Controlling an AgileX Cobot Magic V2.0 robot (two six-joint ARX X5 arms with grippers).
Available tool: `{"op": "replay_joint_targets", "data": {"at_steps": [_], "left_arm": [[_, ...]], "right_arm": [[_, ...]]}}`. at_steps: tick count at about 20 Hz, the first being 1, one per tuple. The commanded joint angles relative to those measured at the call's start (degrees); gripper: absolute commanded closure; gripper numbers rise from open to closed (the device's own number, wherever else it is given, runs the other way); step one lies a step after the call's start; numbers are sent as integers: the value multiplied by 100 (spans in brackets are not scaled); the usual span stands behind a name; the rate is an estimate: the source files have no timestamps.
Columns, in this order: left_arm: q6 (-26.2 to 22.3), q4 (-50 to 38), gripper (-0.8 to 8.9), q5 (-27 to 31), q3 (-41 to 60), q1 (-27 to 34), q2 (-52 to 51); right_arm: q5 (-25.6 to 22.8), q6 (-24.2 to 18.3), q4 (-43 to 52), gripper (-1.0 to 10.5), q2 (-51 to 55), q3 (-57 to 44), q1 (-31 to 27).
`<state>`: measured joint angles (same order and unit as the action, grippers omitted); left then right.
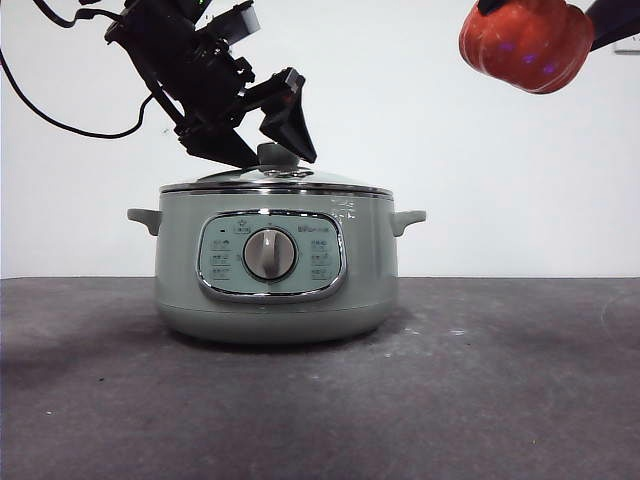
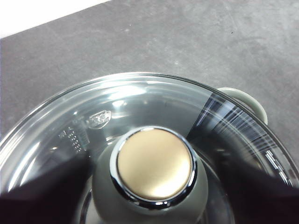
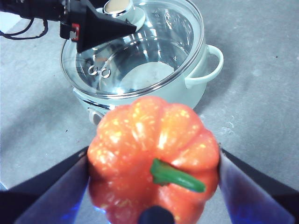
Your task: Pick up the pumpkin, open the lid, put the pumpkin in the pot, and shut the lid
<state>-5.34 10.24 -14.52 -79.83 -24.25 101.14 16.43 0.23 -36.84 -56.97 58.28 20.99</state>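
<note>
While the large round sage-green electric cooking pot (image 1: 275,275) sits on the dark grey table (image 1: 500,400) with its chrome-framed control panel and central dial (image 1: 270,254) facing the front camera, the shallow domed glass lid with a steel rim (image 1: 275,183) rests closed on top of it. The left gripper (image 1: 262,125) reaches down from the upper left of the front view, its two black jaws standing spread on either side of the lid's round sage-green knob (image 2: 154,170); the left wrist view shows the knob's pale, chrome-ringed top between the dark jaws, and whether they touch it cannot be told. One small side handle (image 2: 245,100) of the pot shows past the lid's rim there.

High at the upper right of the front view, well apart from the pot, the right gripper (image 3: 154,179) is clamped on the small orange-red ribbed toy pumpkin (image 3: 154,163), its jaws pressing both flanks. The curved green stem (image 3: 175,176) points toward the wrist camera. Below the pumpkin, the right wrist view shows the lidded pot with the left gripper over the knob.
</note>
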Motion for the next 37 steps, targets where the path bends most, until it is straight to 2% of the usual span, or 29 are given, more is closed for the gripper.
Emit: {"op": "replay_joint_targets", "data": {"at_steps": [1, 4, 10, 18, 21, 25, 29, 37], "left_arm": [[109, -28, 706, -57, -13, -22, 37], [109, -31, 823, -59, -15, -22, 37], [114, -46, 822, -70, -15, -17, -4], [127, -245, 822, -26, -15, 4, -682], [127, -116, 822, -24, -15, 116, -1172], [125, 514, 822, -15, -15, 299, -2159], [81, 1401, 822, -9, -15, 496, -3178], [81, 2651, 822, 101, -15, 599, -4562]], "right_arm": [[-7, 28, 31, 958, 9, 7, 13], [-11, 28, 31, 958, 9, 7, 13], [-20, 13, 31, 958, 9, 7, 13], [-24, 15, 52, 959, 7, 7, 13], [-22, 17, 247, 959, -2, 7, 13], [0, 33, 841, 959, -175, 11, 55], [2, 33, 1099, 960, -903, 409, 151], [-33, -129, 1178, 960, -3547, 2675, 901]]}}
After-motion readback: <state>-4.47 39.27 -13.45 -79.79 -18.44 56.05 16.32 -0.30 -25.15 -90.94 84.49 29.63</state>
